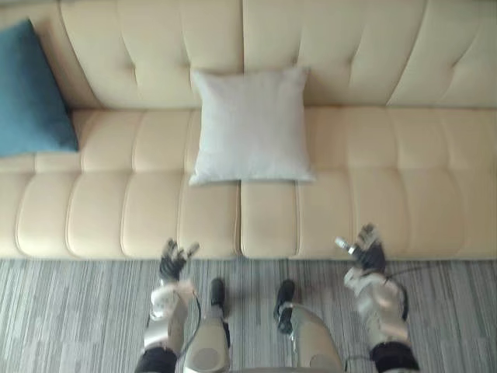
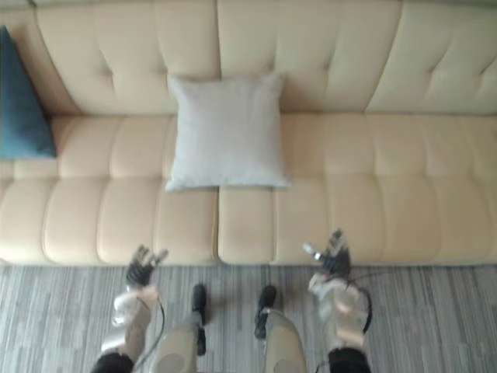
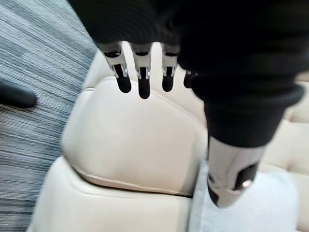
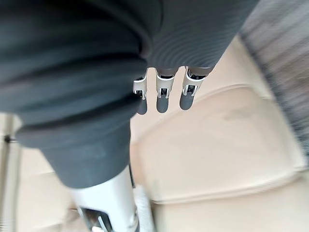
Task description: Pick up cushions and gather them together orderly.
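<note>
Since nothing is grasped yet, I log the fingers first. The fingers (image 3: 143, 84) of the left hand (image 1: 172, 260) hang straight and slightly apart, thumb out to one side. The fingers (image 4: 162, 99) of the right hand (image 1: 365, 250) read the same: straight, side by side, closed on nothing. Both hands hover just off the front edge of the sofa (image 1: 404, 171), over the striped carpet (image 1: 70, 311), well apart from each other. Judgement: this wide, open stance suits a two-handed grab of something soft and bulky.

The pale grey cushion (image 1: 250, 128) stands propped against the backrest at the middle of the seat, on a line between my two hands but well away from both. The teal cushion (image 1: 31, 93) leans against the backrest at the left, well apart from the grey one.

Judgement: nothing is gathered yet. The grey cushion is the nearer pick and belongs beside the teal one at the left. Risk: soft filling may sag out of a one-sided hold.
</note>
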Robot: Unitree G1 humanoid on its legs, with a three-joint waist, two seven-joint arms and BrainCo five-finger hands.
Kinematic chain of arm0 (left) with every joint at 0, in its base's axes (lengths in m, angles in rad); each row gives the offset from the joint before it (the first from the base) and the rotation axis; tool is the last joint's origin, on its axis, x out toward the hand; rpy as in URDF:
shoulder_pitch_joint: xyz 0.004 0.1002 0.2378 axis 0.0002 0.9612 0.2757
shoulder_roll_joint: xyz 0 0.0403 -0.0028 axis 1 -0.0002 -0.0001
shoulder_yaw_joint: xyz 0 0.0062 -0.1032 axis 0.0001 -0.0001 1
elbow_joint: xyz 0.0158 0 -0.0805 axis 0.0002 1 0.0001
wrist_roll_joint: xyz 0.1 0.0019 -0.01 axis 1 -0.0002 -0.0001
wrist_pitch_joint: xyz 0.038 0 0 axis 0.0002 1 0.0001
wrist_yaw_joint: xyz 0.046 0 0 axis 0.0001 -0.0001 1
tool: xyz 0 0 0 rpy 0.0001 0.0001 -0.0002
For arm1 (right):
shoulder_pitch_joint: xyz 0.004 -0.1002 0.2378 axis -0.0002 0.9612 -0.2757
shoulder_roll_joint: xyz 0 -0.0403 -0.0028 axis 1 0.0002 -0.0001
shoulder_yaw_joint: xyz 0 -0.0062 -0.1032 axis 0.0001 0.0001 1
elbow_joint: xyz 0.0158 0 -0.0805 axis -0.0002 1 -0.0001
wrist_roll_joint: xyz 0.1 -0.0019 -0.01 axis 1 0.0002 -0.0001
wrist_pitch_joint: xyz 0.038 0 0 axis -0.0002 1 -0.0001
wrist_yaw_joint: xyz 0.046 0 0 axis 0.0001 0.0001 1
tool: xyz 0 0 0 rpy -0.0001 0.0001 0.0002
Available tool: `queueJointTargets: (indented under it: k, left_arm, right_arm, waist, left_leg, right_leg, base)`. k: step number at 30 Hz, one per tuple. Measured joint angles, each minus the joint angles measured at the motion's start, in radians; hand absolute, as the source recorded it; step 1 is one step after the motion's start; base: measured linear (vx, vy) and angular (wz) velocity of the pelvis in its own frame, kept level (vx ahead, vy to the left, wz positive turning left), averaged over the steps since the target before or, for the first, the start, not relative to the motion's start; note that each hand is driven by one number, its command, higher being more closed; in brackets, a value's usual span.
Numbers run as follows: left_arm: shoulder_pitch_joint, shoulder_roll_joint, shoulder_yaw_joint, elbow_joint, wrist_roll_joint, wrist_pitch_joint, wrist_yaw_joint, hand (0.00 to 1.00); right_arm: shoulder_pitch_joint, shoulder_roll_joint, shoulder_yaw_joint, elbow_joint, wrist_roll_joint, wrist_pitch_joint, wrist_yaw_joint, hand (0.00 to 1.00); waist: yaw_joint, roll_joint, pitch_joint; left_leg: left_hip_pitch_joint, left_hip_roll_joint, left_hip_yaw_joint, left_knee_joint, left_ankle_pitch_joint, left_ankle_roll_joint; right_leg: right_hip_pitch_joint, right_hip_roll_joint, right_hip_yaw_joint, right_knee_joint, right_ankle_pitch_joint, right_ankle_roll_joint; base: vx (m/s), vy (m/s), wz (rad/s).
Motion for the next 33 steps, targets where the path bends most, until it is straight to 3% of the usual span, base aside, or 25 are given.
queueJointTargets:
  k: [7,15,16,17,18,19,20,21,24,27,30,31,33]
  left_arm:
    - [0.035,-0.035,0.124,0.203,0.080,0.028,-0.015,0.00]
    - [0.004,-0.039,0.129,0.250,0.163,0.047,-0.014,0.00]
    - [-0.002,-0.044,0.132,0.250,0.178,0.048,-0.013,0.00]
    - [-0.005,-0.052,0.138,0.244,0.184,0.048,-0.011,0.00]
    - [-0.004,-0.051,0.136,0.244,0.185,0.049,-0.010,0.00]
    - [-0.001,-0.043,0.136,0.237,0.186,0.048,-0.009,0.00]
    - [-0.003,-0.032,0.137,0.233,0.186,0.048,-0.004,0.00]
    - [-0.006,-0.029,0.138,0.232,0.186,0.048,-0.002,0.00]
    - [-0.032,-0.055,0.129,0.230,0.185,0.050,0.005,0.00]
    - [-0.061,-0.080,0.108,0.229,0.184,0.050,0.006,0.00]
    - [-0.061,-0.078,0.107,0.225,0.186,0.049,0.006,0.00]
    - [-0.063,-0.077,0.107,0.222,0.187,0.049,0.006,0.00]
    - [-0.069,-0.077,0.108,0.220,0.188,0.050,0.005,0.00]
  right_arm:
    - [0.041,0.041,-0.062,0.243,-0.116,0.031,0.012,0.00]
    - [0.032,0.063,-0.074,0.328,-0.152,0.056,0.008,0.00]
    - [0.026,0.060,-0.068,0.348,-0.153,0.056,0.008,0.00]
    - [0.009,0.067,-0.067,0.351,-0.153,0.059,0.008,0.00]
    - [0.010,0.071,-0.067,0.352,-0.153,0.059,0.008,0.00]
    - [0.011,0.082,-0.067,0.361,-0.154,0.059,0.008,0.00]
    - [0.008,0.094,-0.065,0.371,-0.154,0.059,0.008,0.00]
    - [-0.003,0.095,-0.062,0.379,-0.154,0.060,0.008,0.00]
    - [-0.067,0.072,-0.056,0.382,-0.153,0.062,-0.002,0.00]
    - [-0.093,0.053,-0.033,0.382,-0.151,0.064,-0.015,0.00]
    - [-0.091,0.050,-0.026,0.383,-0.152,0.065,-0.024,0.00]
    - [-0.095,0.053,-0.025,0.383,-0.152,0.065,-0.025,0.00]
    - [-0.094,0.050,-0.028,0.385,-0.152,0.065,-0.031,0.00]
  waist:
    - [0.000,-0.001,-0.094]
    - [-0.001,-0.008,-0.091]
    - [0.004,0.008,-0.096]
    - [0.004,0.004,-0.088]
    - [0.003,0.002,-0.087]
    - [0.003,-0.019,-0.091]
    - [0.010,-0.046,-0.099]
    - [0.013,-0.054,-0.101]
    - [0.050,0.007,-0.065]
    - [0.049,0.046,-0.018]
    - [0.047,0.034,-0.008]
    - [0.047,0.027,-0.002]
    - [0.046,0.023,0.004]
  left_leg:
    - [0.099,0.007,0.050,0.028,-0.061,0.002]
    - [0.130,0.004,0.096,0.077,-0.097,0.014]
    - [0.122,0.026,0.103,0.082,-0.098,0.024]
    - [0.110,0.031,0.102,0.095,-0.096,0.021]
    - [0.109,0.028,0.097,0.098,-0.094,0.021]
    - [0.107,0.023,0.088,0.110,-0.089,0.018]
    - [0.077,0.023,0.094,0.155,-0.089,0.018]
    - [0.060,0.025,0.100,0.173,-0.087,0.015]
    - [0.001,0.093,0.119,0.207,-0.058,0.002]
    - [-0.044,0.120,0.094,0.205,-0.020,-0.027]
    - [-0.042,0.124,0.088,0.169,0.038,-0.027]
    - [-0.045,0.125,0.085,0.170,0.036,-0.021]
    - [-0.076,0.120,0.048,0.251,-0.001,0.008]
  right_leg:
    - [0.120,0.013,0.039,-0.079,0.022,0.019]
    - [0.138,0.003,0.085,-0.038,0.045,0.034]
    - [0.146,0.015,0.096,-0.053,0.056,0.064]
    - [0.104,-0.014,0.072,0.190,-0.049,0.039]
    - [0.098,-0.031,0.064,0.276,-0.082,0.045]
    - [0.125,-0.072,0.063,0.415,-0.132,0.071]
    - [0.156,-0.098,0.068,0.402,-0.143,0.091]
    - [0.155,-0.085,0.069,0.379,-0.150,0.101]
    - [0.190,-0.008,0.038,0.225,-0.160,0.072]
    - [0.189,0.027,-0.010,0.168,-0.170,0.054]
    - [0.189,0.027,-0.058,0.142,-0.173,-0.001]
    - [0.183,0.022,-0.070,0.132,-0.174,-0.028]
    - [0.172,0.011,-0.078,0.135,-0.163,-0.040]
  base:
    - [0.06,0.049,-0.20]
    - [0.00,0.040,-0.17]
    - [-0.08,0.019,-0.03]
    - [-0.06,0.013,0.02]
    - [-0.03,-0.028,0.20]
    - [-0.05,-0.150,0.17]
    - [-0.05,-0.202,0.08]
    - [-0.08,-0.230,-0.24]
    - [-0.15,-0.163,-0.30]
    - [-0.25,-0.161,0.11]
    - [-0.25,-0.086,0.06]
    - [-0.31,-0.025,0.03]
    - [-0.22,0.051,0.07]
